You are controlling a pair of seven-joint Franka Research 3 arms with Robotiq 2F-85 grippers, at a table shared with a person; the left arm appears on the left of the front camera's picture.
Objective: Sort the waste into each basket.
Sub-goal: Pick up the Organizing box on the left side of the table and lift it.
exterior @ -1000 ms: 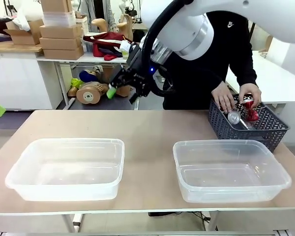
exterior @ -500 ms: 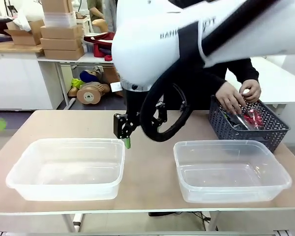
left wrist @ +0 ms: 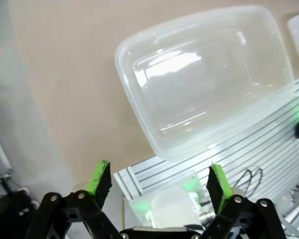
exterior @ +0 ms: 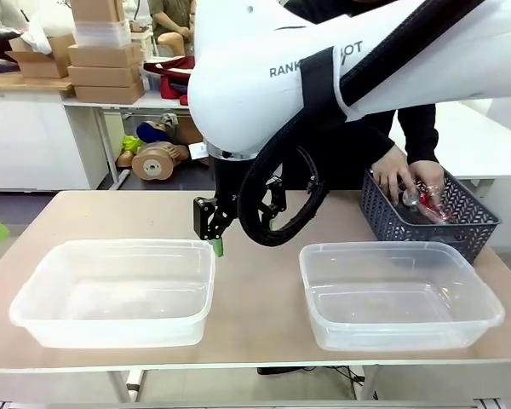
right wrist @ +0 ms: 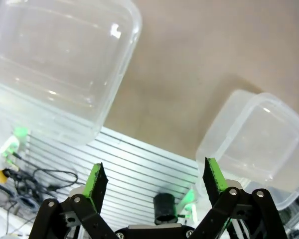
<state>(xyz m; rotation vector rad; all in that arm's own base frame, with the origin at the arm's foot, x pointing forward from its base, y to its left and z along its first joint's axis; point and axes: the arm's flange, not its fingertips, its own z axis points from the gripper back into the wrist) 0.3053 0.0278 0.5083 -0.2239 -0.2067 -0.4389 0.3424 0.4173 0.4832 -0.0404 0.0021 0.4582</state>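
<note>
Two clear tubs stand on the table, the left basket point(exterior: 111, 248) and the right basket point(exterior: 392, 250), both empty. The waste lies in a dark lattice basket point(exterior: 460, 228) at the far right: a red can point(exterior: 435, 207) and a clear bottle point(exterior: 408, 198), with a person's hands point(exterior: 394, 174) on them. My right gripper point(exterior: 240, 232) hangs open and empty over the table behind the gap between the tubs. In the right wrist view its open fingers point(right wrist: 96, 180) frame the gap between both tubs point(right wrist: 60, 59). My left gripper point(left wrist: 157, 181) is open and empty, looking down at one tub point(left wrist: 204, 79).
My big white right arm point(exterior: 324, 68) crosses the upper middle of the front view, with a black cable loop point(exterior: 300, 209) under it. The person stands at the far side. Below both wrist cameras lies the ribbed aluminium base plate point(right wrist: 139, 159).
My right arm has swung in towards the camera and its gripper has dropped a little, still well above the table. The person's hands keep shifting in the dark basket.
</note>
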